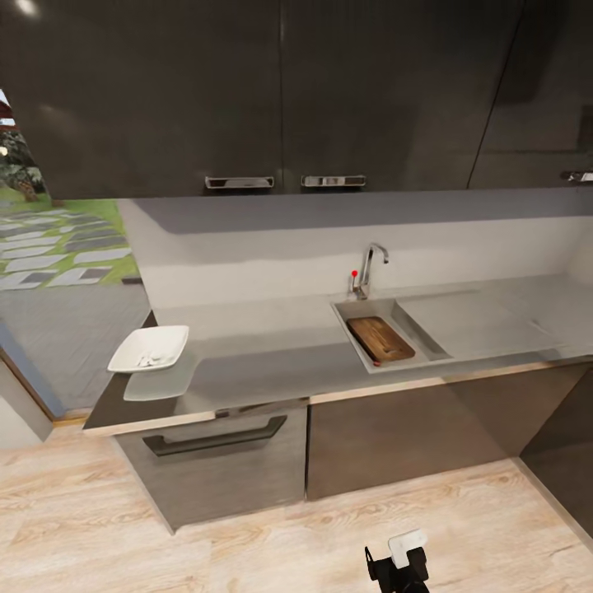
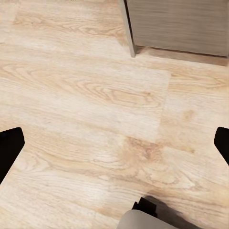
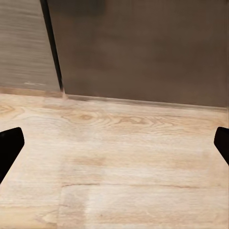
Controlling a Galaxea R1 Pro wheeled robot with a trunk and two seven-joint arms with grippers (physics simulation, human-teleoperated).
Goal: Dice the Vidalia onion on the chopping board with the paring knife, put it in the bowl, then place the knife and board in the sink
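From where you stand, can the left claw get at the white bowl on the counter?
Probably not yet. The left claw hangs open over bare wood floor, low by the cabinets, while the bowl sits up on the counter near its left end. Nothing blocks it; you'd need to raise the arm.

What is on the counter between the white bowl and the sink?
Nothing. In the head view, the grey countertop is bare between the bowl and the sink.
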